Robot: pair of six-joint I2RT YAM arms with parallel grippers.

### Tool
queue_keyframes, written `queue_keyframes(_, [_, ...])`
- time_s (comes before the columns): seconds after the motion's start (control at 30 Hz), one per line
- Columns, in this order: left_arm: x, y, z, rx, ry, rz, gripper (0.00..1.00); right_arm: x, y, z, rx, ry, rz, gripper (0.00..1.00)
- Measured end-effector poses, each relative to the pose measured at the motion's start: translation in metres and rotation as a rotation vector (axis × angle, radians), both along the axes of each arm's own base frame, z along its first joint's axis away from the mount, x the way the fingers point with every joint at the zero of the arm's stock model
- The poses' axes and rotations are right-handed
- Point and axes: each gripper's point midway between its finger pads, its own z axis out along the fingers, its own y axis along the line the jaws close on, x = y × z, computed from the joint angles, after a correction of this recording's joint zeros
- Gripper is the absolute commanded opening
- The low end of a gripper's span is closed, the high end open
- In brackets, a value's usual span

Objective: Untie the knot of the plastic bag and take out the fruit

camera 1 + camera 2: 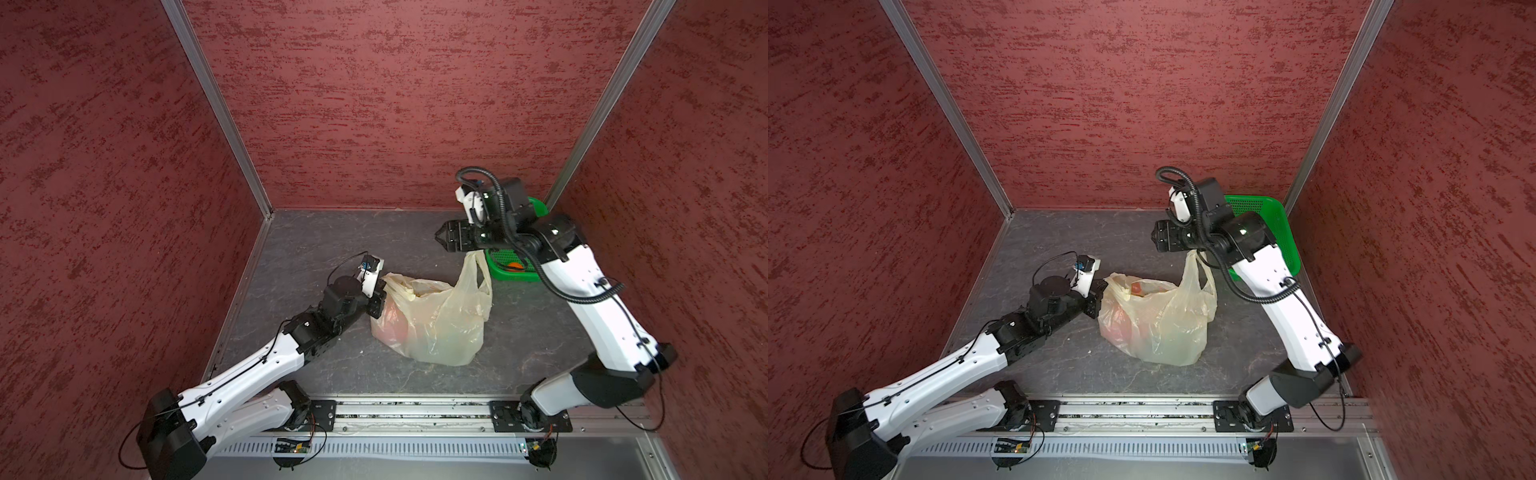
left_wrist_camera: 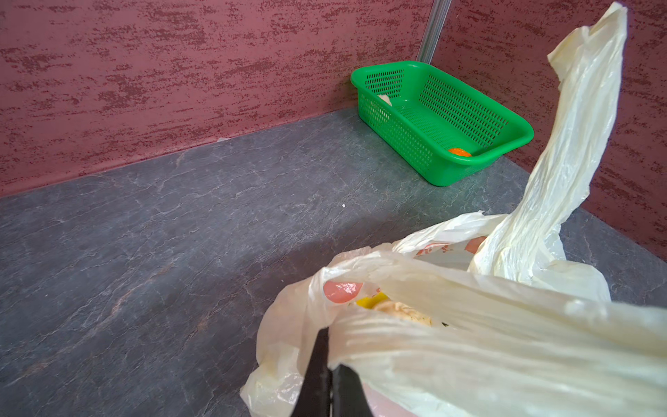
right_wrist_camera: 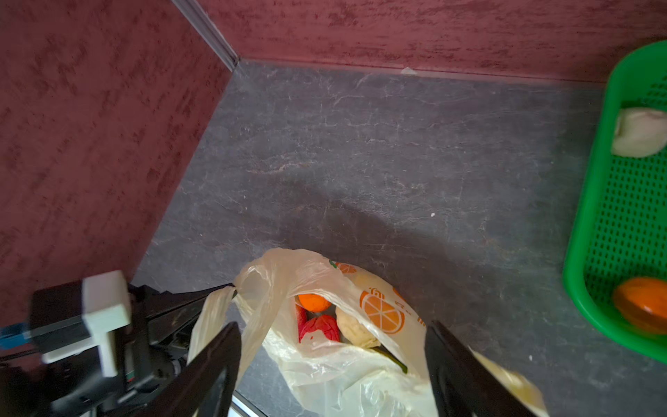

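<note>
Plastic bag [image 1: 436,328] sits mid-bench [image 1: 316,249], mouth open, its two handle loops apart.

L hand [image 1: 380,297]: clenched on the left loop [image 2: 469,346]. In left wrist view the plastic is squeezed between the closed fingers [image 2: 314,375].

Right loop [image 1: 473,270] stands upright, reaching to just under R hand [image 1: 440,240].

R hand: released. In right wrist view its fingers [image 3: 220,361] are wide apart w/ nothing between, hovering above the bag mouth. Can't tell whether the loop's tip touches R hand, since the tip is hidden under it in both top views.

Fruit inside bag, seen thru the mouth:
- orange [image 3: 314,302]
- red piece [image 3: 319,326], just beside it
- cream lumpy piece [image 3: 355,330], touching the red one

Green basket [image 2: 397,140] sits in the far right corner of the bench, well apart from the bag. It holds a second orange [image 3: 642,307] at the near end and a pale cream piece [image 3: 639,131] at the end toward the back wall.
</note>
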Motion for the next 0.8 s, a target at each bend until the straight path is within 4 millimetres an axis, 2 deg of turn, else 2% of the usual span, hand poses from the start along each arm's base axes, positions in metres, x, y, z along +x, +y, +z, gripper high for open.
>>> queue_keyframes(0.13, [-0.001, 0.002, 0.0, -0.008, 0.008, 0.008, 0.0, 0.014, 0.026, -0.061, -0.146, 0.068, 0.127, 0.89])
queue_keyframes(0.23, [-0.001, 0.003, -0.002, -0.007, 0.02, 0.014, 0.0, 0.006, 0.03, -0.103, -0.237, 0.119, 0.211, 0.95])
queue_keyframes(0.3, [-0.002, 0.004, -0.003, -0.008, 0.025, 0.017, 0.0, -0.001, 0.029, -0.122, -0.279, 0.143, 0.253, 0.98])
queue_keyframes(0.4, [-0.002, 0.005, -0.002, -0.012, 0.026, 0.02, 0.0, -0.009, 0.028, -0.14, -0.314, 0.15, 0.311, 0.98])
queue_keyframes(0.5, [-0.002, 0.007, -0.001, -0.015, 0.026, 0.024, 0.0, -0.015, 0.025, -0.15, -0.33, 0.15, 0.344, 0.98])
queue_keyframes(0.63, [-0.002, 0.01, 0.002, -0.021, 0.019, 0.033, 0.0, -0.02, 0.021, -0.163, -0.348, 0.153, 0.364, 0.91])
queue_keyframes(0.7, [-0.002, 0.011, 0.003, -0.023, 0.017, 0.035, 0.0, -0.021, 0.02, -0.172, -0.354, 0.16, 0.368, 0.84])
queue_keyframes(0.8, [-0.002, 0.011, 0.003, -0.023, 0.02, 0.036, 0.0, -0.021, 0.021, -0.181, -0.353, 0.165, 0.369, 0.64])
